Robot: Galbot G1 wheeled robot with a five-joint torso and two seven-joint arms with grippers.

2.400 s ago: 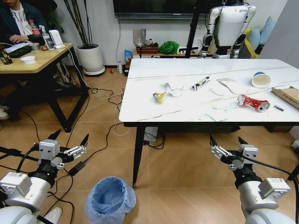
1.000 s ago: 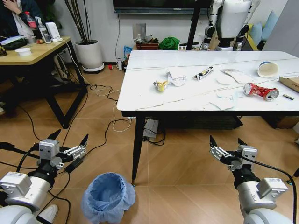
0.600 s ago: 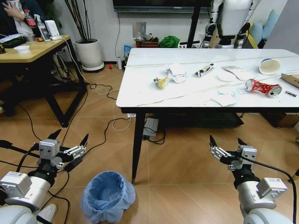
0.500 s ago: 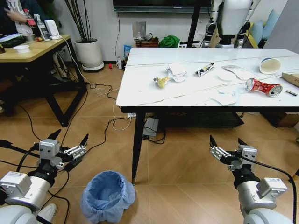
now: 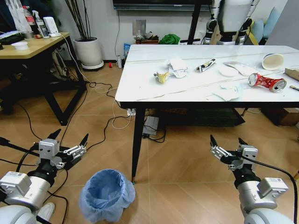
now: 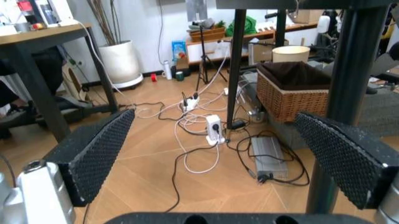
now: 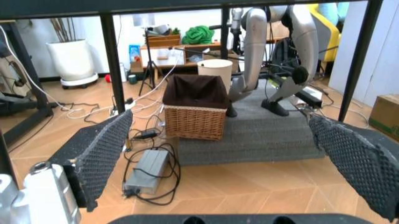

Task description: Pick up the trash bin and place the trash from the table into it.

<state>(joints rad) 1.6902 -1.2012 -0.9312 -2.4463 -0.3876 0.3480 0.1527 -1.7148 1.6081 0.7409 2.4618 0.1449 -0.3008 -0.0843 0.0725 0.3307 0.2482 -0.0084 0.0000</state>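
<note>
step: reach bin | my left gripper (image 5: 70,143) spread wide, empty | aim: rim of small round blue-bagged trash bin (image 5: 105,194), descend straight | right gripper (image 5: 228,145) agape, idle

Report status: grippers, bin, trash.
Left gripper and right gripper open, empty, low before the table. Bin on floor by left gripper, untouched. Trash on tabletop: can, cup. Table leg beside bin.

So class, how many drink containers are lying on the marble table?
2: a crushed red can lying near the table's right front edge, and a paper cup tipped over behind it. Others may lie beyond view.
</note>
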